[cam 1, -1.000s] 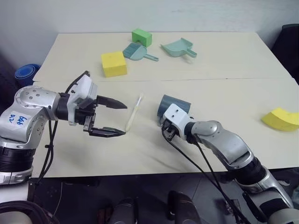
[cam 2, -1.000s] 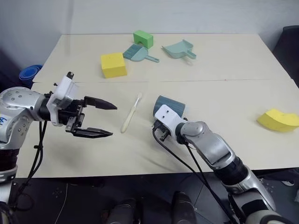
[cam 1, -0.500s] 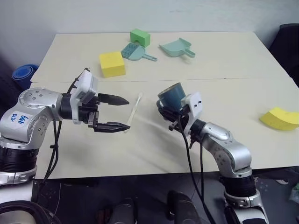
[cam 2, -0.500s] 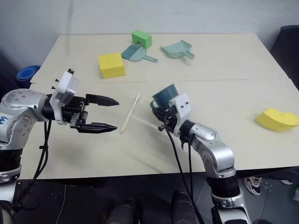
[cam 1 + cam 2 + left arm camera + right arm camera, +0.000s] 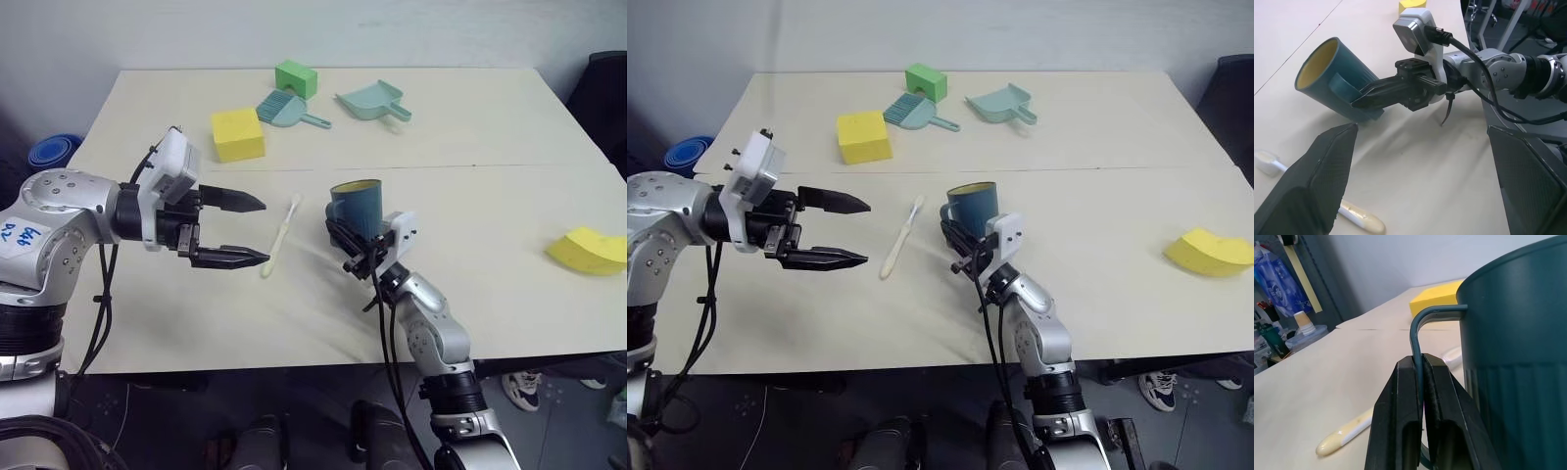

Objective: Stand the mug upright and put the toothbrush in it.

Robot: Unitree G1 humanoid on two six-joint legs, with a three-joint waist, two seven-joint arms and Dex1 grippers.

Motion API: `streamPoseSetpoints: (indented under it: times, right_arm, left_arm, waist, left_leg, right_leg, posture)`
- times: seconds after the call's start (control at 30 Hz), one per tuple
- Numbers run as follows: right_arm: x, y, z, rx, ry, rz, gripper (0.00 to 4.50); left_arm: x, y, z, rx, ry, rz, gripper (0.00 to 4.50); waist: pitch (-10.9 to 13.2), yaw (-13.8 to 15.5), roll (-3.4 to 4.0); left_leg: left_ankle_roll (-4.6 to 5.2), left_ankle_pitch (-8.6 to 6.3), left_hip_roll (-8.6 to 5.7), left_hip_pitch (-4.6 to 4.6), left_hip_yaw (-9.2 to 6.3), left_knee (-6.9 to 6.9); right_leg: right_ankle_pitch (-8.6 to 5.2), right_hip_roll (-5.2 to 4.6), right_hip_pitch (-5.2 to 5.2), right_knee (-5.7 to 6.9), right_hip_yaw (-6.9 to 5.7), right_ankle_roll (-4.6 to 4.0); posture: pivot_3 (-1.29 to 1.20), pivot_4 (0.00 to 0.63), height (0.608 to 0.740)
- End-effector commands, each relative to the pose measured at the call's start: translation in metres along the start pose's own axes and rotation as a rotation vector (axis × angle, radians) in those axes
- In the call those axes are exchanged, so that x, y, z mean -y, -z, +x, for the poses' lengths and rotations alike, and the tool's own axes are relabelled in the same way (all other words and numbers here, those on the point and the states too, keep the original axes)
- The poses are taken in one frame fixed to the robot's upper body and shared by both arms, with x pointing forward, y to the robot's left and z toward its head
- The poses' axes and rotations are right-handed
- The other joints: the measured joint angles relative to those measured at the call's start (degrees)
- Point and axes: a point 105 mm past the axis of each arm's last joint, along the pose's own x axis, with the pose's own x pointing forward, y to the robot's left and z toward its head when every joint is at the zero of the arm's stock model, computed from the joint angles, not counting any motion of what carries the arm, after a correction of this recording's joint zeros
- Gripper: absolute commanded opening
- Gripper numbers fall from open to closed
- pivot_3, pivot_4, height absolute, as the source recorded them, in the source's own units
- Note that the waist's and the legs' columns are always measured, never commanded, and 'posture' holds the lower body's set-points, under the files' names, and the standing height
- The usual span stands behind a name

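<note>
Where the head views look down on the counter [image 5: 509,127], the mug [image 5: 357,203] stands upright, its handle pinched by the right gripper [image 5: 963,238]; the toothbrush [image 5: 281,235] lies just beside it. In the left wrist view the left gripper [image 5: 247,230] has its fingers wide, while the right wrist view shows the thin handle [image 5: 1419,345] clamped, a stiff but probably slippery hold; the light, rigid toothbrush looks best taken mid-shaft.

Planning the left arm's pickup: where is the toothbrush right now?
In the left eye view the toothbrush lies flat on the table, between the open left claw and the mug, just past the claw's fingertips.
</note>
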Motion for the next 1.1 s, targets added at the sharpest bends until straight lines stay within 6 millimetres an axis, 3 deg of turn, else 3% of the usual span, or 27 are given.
streamPoseSetpoints:
  times: [0.03,0.23,0.53,0.7,0.77,0.9,1.1]
  right_arm:
    - [-0.005,-0.007,-0.012,0.034,-0.013,-0.010,0.02]
    - [-0.020,-0.006,-0.030,-0.019,-0.051,-0.006,1.55]
    - [-0.024,-0.006,-0.052,-0.158,-0.011,-0.108,4.47]
    - [-0.016,-0.016,-0.078,-0.320,0.045,-0.221,4.47]
    - [-0.015,-0.031,-0.094,-0.378,0.046,-0.285,4.47]
    - [-0.021,-0.074,-0.115,-0.437,0.007,-0.358,4.47]
    - [-0.057,-0.141,-0.130,-0.519,-0.233,-0.408,4.47]
  left_arm:
    - [0.001,-0.010,-0.004,0.003,-0.001,0.044,4.50]
    - [-0.001,-0.001,0.004,0.004,0.025,0.038,4.50]
    - [-0.011,0.007,0.013,0.024,0.030,0.025,4.50]
    - [-0.035,0.022,0.014,-0.011,-0.112,-0.003,4.50]
    - [-0.054,0.031,0.013,-0.052,-0.236,-0.043,4.50]
    - [-0.087,0.049,0.019,-0.125,-0.461,-0.185,4.50]
    - [-0.098,0.049,0.060,-0.163,-0.492,-0.365,4.50]
  waist:
    - [0.0,0.0,0.00]
    - [0.0,0.1,0.00]
    - [0.0,0.3,0.00]
    - [0.0,0.5,-0.01]
    - [0.0,0.8,-0.02]
    - [0.0,2.2,-0.08]
    - [0.1,3.5,-0.24]
  left_leg:
    - [0.00,0.00,0.00,0.00,0.00,0.00]
    - [0.00,0.00,-0.01,-0.01,0.01,0.01]
    - [0.00,0.00,-0.01,0.00,0.05,0.02]
    - [0.00,0.00,-0.02,-0.01,0.05,0.04]
    - [0.00,0.00,-0.01,-0.01,0.05,0.06]
    - [0.06,-0.02,-0.04,-0.06,0.08,0.13]
    - [0.15,-0.03,-0.05,-0.06,0.07,0.17]
  right_leg:
    - [0.00,0.00,0.00,0.00,0.00,0.00]
    - [0.00,0.00,0.00,0.01,0.02,0.00]
    - [0.00,0.00,0.00,0.02,0.05,0.00]
    - [0.00,0.00,0.00,0.01,0.05,0.00]
    - [0.00,0.00,0.00,0.01,0.04,0.00]
    - [0.00,-0.01,0.03,-0.05,0.07,0.00]
    - [0.01,-0.01,0.12,-0.14,0.07,0.01]
  posture:
    - [0.00,0.150,0.740]
    - [0.00,0.150,0.740]
    - [0.00,0.150,0.740]
    - [0.00,0.150,0.740]
    - [0.00,0.150,0.740]
    - [0.00,0.150,0.740]
    - [0.00,0.150,0.740]
